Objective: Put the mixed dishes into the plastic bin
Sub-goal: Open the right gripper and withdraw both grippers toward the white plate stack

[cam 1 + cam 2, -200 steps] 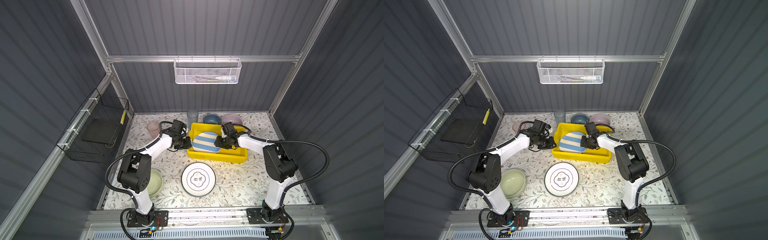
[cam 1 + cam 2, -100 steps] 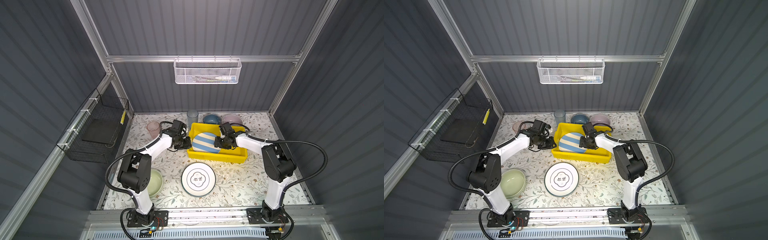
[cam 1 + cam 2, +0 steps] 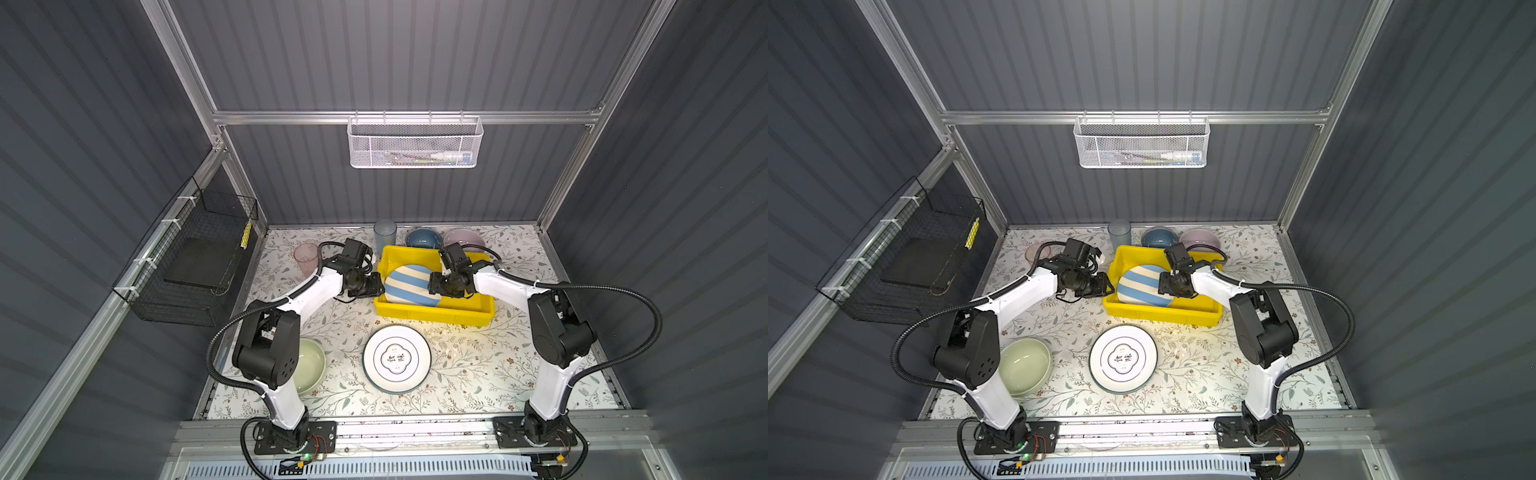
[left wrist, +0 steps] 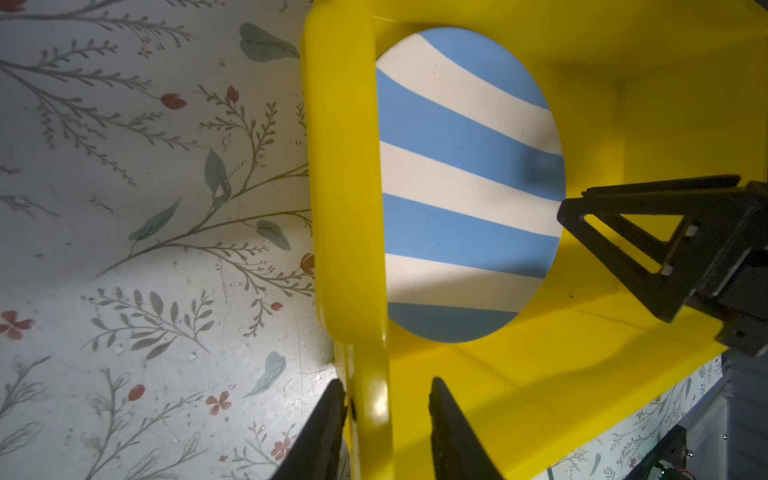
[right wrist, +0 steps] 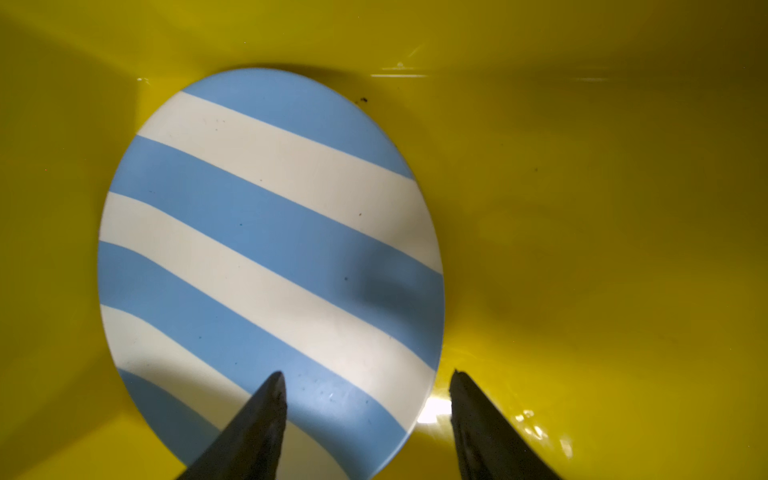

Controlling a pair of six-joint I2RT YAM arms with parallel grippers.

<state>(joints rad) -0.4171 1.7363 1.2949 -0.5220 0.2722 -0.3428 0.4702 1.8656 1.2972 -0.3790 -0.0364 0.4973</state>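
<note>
Where left fingers straddle bin rim — striped plate lies near.

A white mesh basket hangs from the aluminium rail on the back wall, holding a few small items, perhaps a tube, too fine to identify. On the left wall, a black wire basket carries a dark flat slab and a yellow tag. The counter bears a floral print.
</note>
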